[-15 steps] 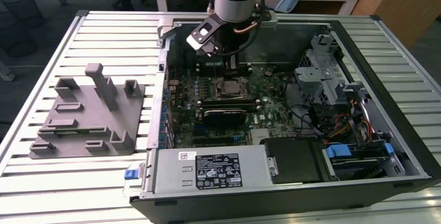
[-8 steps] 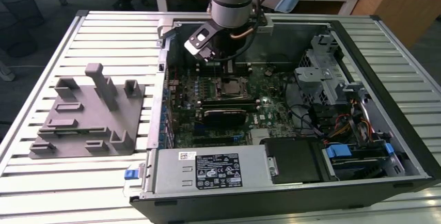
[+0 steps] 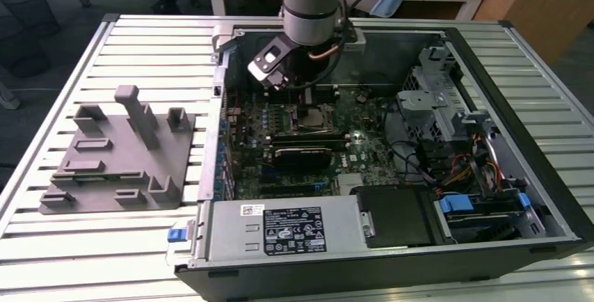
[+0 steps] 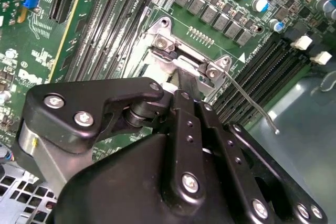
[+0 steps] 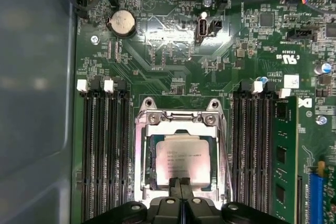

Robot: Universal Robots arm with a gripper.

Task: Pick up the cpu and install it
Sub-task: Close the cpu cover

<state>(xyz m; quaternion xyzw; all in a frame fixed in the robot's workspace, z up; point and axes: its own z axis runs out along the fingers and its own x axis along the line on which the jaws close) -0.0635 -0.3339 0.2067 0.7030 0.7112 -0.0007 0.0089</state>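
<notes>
The cpu (image 5: 184, 161), a silvery square chip, lies flat inside the open metal socket frame (image 5: 144, 150) on the green motherboard; in the exterior view the cpu (image 3: 321, 115) shows as a pale square in the middle of the board. My gripper (image 5: 181, 183) hangs straight over the socket. Its two thin black fingers are pressed together, and their tips are at the chip's edge nearest the gripper body; touching or just above, I cannot tell. In the second wrist view the gripper (image 4: 185, 80) reaches down to the socket frame (image 4: 164, 40) and hides the chip.
The socket's wire lever (image 4: 252, 103) sticks out loose to one side. Memory slots (image 5: 102, 150) flank the socket, one with a green memory stick (image 5: 283, 156). A grey fixture block (image 3: 121, 156) stands on the table at the exterior view's left. The case holds a power supply (image 3: 278, 229) and a drive cage (image 3: 446, 107).
</notes>
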